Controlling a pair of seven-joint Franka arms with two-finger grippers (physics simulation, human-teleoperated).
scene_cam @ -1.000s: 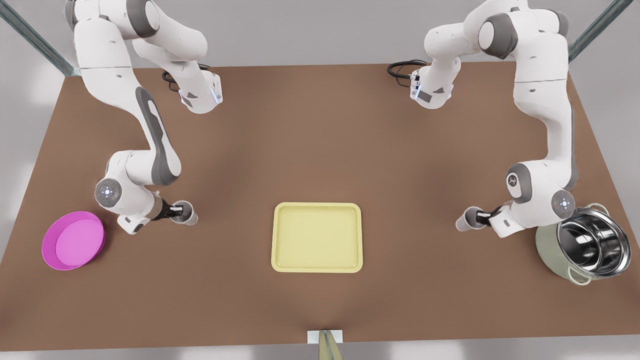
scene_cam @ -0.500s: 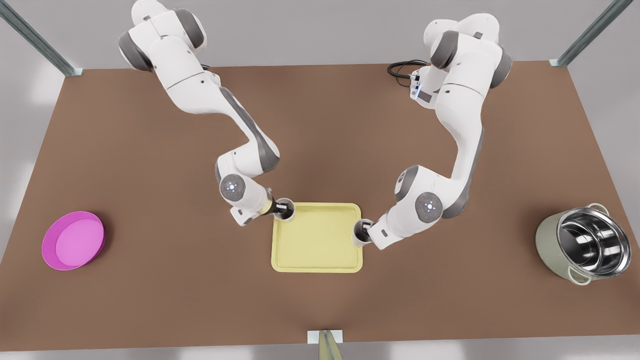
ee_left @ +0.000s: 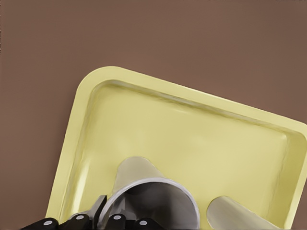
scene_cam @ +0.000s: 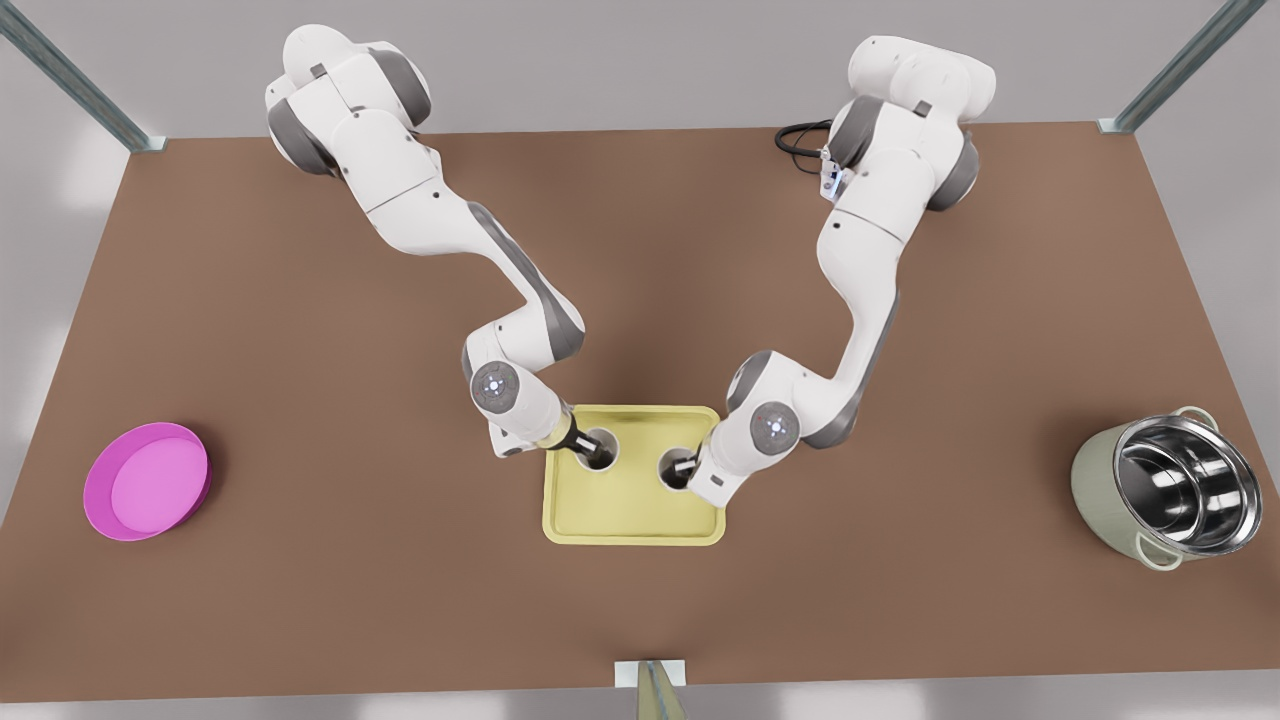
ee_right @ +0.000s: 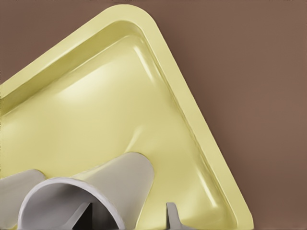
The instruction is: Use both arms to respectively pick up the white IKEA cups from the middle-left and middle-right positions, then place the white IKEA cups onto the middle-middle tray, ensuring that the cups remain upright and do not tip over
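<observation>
On the tray (scene_cam: pixel 640 512), both white cups are upright inside the rim, side by side toward the tray edge nearest the arm bases, apart from each other.

Right gripper (scene_cam: pixel 588 445) reaches in over the tray's corner on the front view's left, at the rim of the right cup (scene_cam: pixel 604 452). In the right wrist view, the right gripper (ee_right: pixel 127 215) has its jaws apart and straddles the wall of the right cup (ee_right: pixel 120 187). One finger is inside the mouth. The other finger (ee_right: pixel 172 216) is outside, and a strip of tray (ee_right: pixel 86 105) shows between it and the cup, so it isn't clamped. The other cup (ee_right: pixel 19 184) sits just beside it.

Left gripper (scene_cam: pixel 686 468) comes in over the tray's edge on the front view's right, at the rim of the left cup (scene_cam: pixel 670 466). In the left wrist view, the left gripper (ee_left: pixel 108 218) is right at the rim of the left cup (ee_left: pixel 153 191), whose base is down on the tray (ee_left: pixel 192 129). Can't tell its jaw state. The right cup (ee_left: pixel 235 213) is next to it.

Off the tray, well apart on the brown table (scene_cam: pixel 640 250):
- magenta dish (scene_cam: pixel 147 482), toward the front view's left
- green steel-lined pot (scene_cam: pixel 1165 490), toward the front view's right
</observation>
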